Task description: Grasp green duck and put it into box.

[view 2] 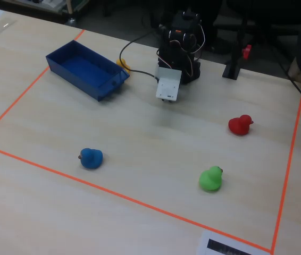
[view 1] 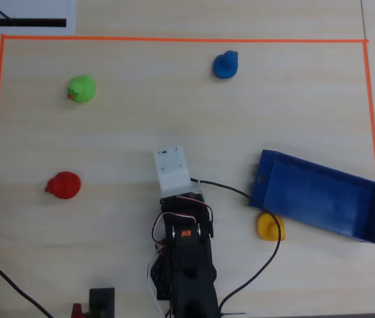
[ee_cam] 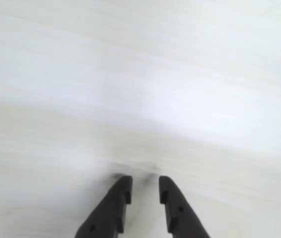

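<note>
Black arm [view 1: 186,255], white wrist housing [view 1: 172,169], red-white wires, black fingers [ee_cam: 114,208]

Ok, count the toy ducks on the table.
4: green duck upper left overhead, blue duck top centre, red duck left, yellow duck touching the box.

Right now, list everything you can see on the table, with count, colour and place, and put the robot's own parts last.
green duck: one, bright green, upper left in the overhead view.
blue duck: one, blue, top centre.
red duck: one, red, left side.
yellow duck: one, yellow, against the box's lower edge.
box: one, blue, right side, empty.
tape border: orange, framing the workspace.
arm: one, black, bottom centre.
end effector: one, black fingers slightly parted above bare table, holding nothing.
</note>
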Robot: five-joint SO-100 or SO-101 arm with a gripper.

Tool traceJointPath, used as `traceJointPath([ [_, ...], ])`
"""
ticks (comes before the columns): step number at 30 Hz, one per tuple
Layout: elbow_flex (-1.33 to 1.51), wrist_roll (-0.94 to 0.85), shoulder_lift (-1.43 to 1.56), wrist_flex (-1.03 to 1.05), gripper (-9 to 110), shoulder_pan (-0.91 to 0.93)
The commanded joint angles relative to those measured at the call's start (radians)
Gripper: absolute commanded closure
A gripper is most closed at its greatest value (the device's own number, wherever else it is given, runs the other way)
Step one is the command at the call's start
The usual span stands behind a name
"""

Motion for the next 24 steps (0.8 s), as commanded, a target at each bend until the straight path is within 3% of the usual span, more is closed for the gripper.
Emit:
traceJointPath([
  [1,0.002,0.002,-0.006,0.026,98,0.008],
  [11,0.002,-0.009,-0.014,0.018,97,0.008],
  [19,-0.028,-0.086,-0.202,-0.356,98,-0.005],
  [24,-0.160,-0.101,-0.311,-0.430,98,-0.037],
])
